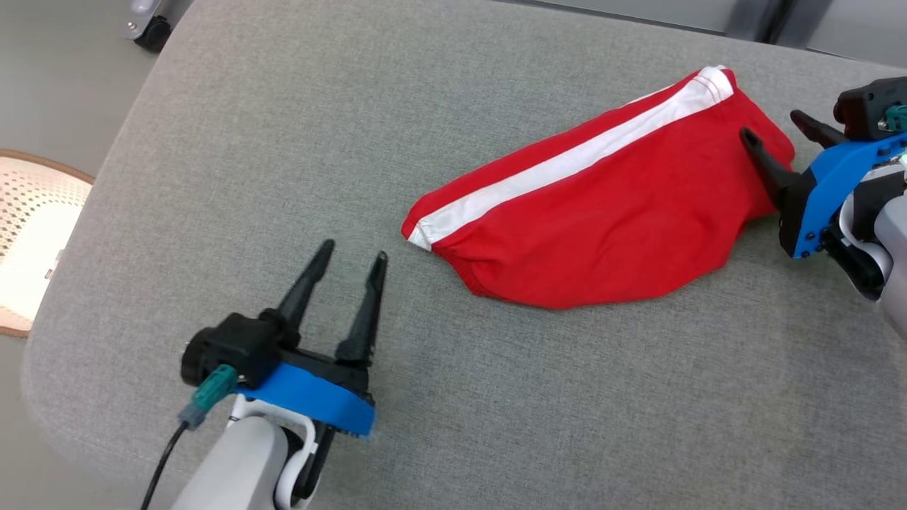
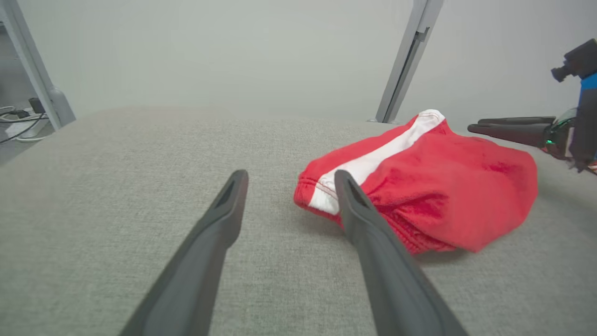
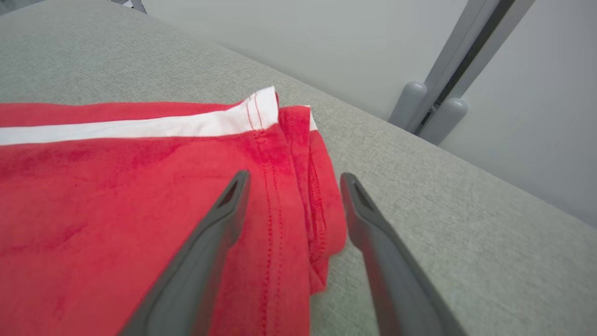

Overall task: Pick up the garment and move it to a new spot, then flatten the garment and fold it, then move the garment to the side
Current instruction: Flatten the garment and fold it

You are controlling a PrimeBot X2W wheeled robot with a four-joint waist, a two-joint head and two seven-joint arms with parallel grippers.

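Lying fairly flat, the red garment (image 1: 602,219), a pair of shorts, sits on the right half of the grey cloth-covered counter (image 1: 354,106). Its white side stripe (image 1: 567,166) runs along the far edge, from the gathered waistband at the left end to the stitched leg hem at the right end. The long axis slants across the counter, which puts one end toward each arm; that seems to be why the arms are stationed as they are, one per end, ready to lift or stretch the cloth between them. The right gripper (image 1: 769,124) is at the hem end. Its fingers (image 3: 219,219) are spread apart and hold nothing. In the right wrist view one finger lies over the red cloth and the other over bare counter just beside the folded hem, so they straddle that edge. Whether either tip presses on the fabric cannot be told. The left gripper (image 1: 354,249) hangs low over bare counter near the waistband end, clear of the cloth. Its fingers (image 2: 219,219) are likewise parted and empty, pointing just past the white corner. Off the counter's left edge, a pale woven basket (image 1: 28,234) stands on the floor, well apart from the work.
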